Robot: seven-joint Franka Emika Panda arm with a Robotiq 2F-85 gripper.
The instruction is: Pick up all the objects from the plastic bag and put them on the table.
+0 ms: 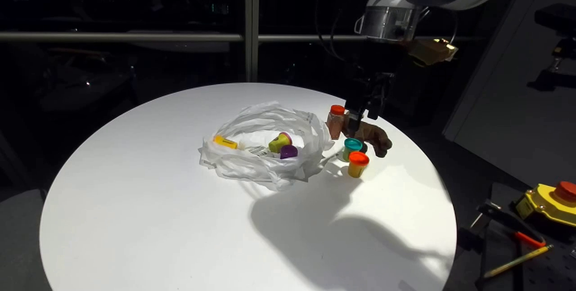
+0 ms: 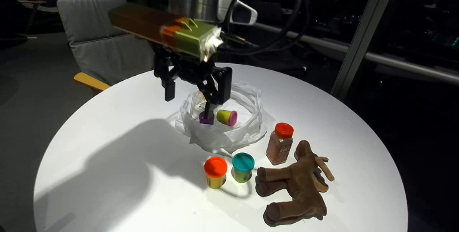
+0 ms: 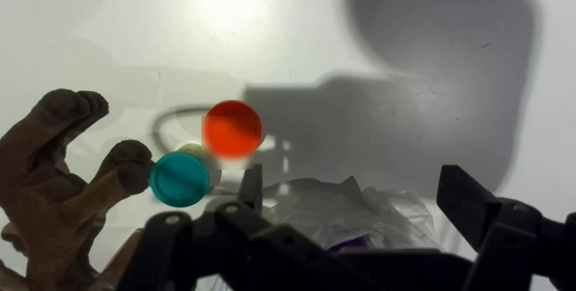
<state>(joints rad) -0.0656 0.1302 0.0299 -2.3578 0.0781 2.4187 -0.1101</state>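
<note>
Three items [image 1: 280, 142] sit in the crumpled bag [image 1: 261, 172], and here's the gripper [image 3: 350, 185], empty and spread wide: one low grab could snag that loose bag and drag it into the teal-lidded tub [image 2: 242, 167] nearby.

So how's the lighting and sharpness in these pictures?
Wrist view: white glare on the table, a broad shadow to its right, a blocky smear across part of the orange lid; both exterior views: a large shadow on the table, background largely dark.

Fingers [image 3: 467, 204] spread; orange lid [image 3: 232, 130] beside teal lid [image 3: 180, 179].
</note>
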